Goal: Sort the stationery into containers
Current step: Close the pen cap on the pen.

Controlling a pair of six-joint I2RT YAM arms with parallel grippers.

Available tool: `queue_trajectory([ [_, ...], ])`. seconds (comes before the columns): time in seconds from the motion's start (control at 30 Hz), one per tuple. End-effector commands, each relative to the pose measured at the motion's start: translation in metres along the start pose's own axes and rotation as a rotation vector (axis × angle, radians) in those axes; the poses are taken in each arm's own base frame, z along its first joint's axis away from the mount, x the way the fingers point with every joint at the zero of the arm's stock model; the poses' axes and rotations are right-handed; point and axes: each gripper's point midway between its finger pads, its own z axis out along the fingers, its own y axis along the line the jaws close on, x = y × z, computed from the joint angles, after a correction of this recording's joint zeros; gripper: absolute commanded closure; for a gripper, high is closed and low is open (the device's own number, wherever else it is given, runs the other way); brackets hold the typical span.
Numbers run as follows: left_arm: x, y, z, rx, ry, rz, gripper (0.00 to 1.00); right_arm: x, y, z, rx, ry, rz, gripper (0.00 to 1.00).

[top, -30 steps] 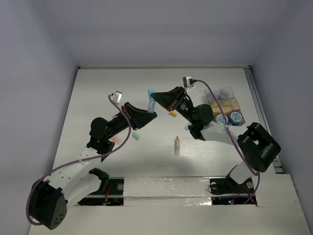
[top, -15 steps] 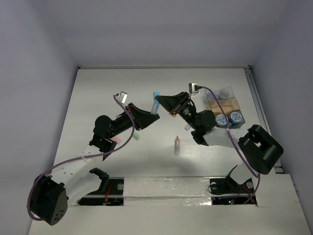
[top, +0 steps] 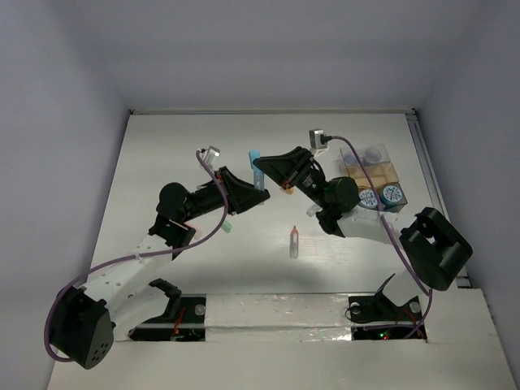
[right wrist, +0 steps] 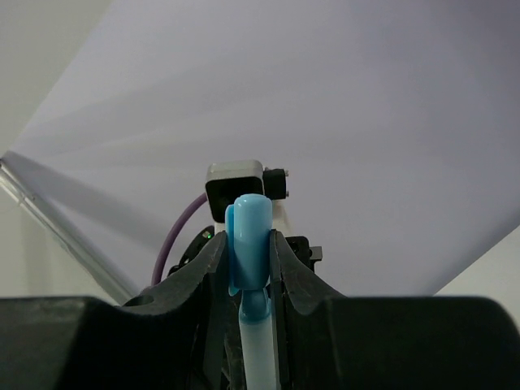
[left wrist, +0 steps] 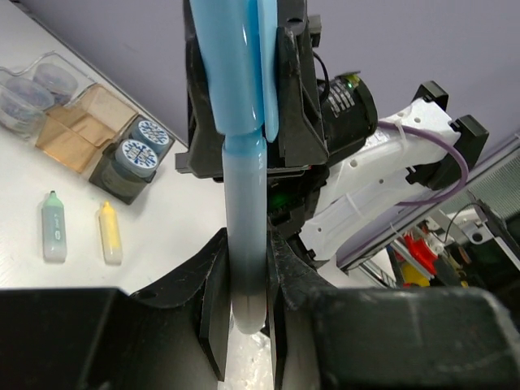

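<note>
A light blue pen [top: 257, 169] hangs above the table's middle, held at both ends. My left gripper [left wrist: 246, 301] is shut on its pale barrel [left wrist: 244, 195]. My right gripper [right wrist: 249, 244] is shut on its blue cap [right wrist: 250, 227]. In the top view the left gripper [top: 257, 192] and the right gripper [top: 265, 167] meet tip to tip. The containers [top: 375, 175] stand at the right with two tape rolls [top: 380, 196] in the front boxes. An orange-red pen [top: 293, 241] lies on the table near the centre.
A green pen [left wrist: 54, 226] and a yellow pen [left wrist: 109, 233] lie side by side near the containers [left wrist: 77, 130]. A small green piece [top: 227, 227] and an orange piece [top: 286, 192] lie close to the arms. White walls enclose the table.
Both arms have shifted a little, the left gripper moving right toward the right one. The blue pen stays gripped by both throughout.
</note>
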Motion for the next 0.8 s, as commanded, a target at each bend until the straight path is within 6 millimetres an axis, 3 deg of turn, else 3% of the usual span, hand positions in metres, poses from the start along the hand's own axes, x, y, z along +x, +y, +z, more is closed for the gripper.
queue_trajectory([
  [0.0, -0.068, -0.041, 0.014, 0.082, -0.179, 0.186, 1.0, 0.084, -0.002, -0.016, -0.016, 0.379, 0.069, 0.92],
  [0.3, -0.081, -0.046, 0.013, 0.06, -0.21, 0.216, 1.0, 0.087, 0.001, -0.02, -0.041, 0.394, 0.084, 0.92],
  [0.5, -0.075, -0.046, 0.005, 0.055, -0.217, 0.219, 1.0, 0.085, 0.01, -0.021, -0.064, 0.394, 0.055, 0.92],
  [0.67, -0.077, -0.05, -0.003, 0.025, -0.236, 0.248, 1.0, 0.094, -0.008, -0.03, 0.014, 0.43, 0.061, 0.93],
  [0.77, -0.084, -0.063, -0.008, 0.039, -0.254, 0.273, 1.0, 0.105, -0.025, -0.045, 0.079, 0.462, 0.077, 1.0],
])
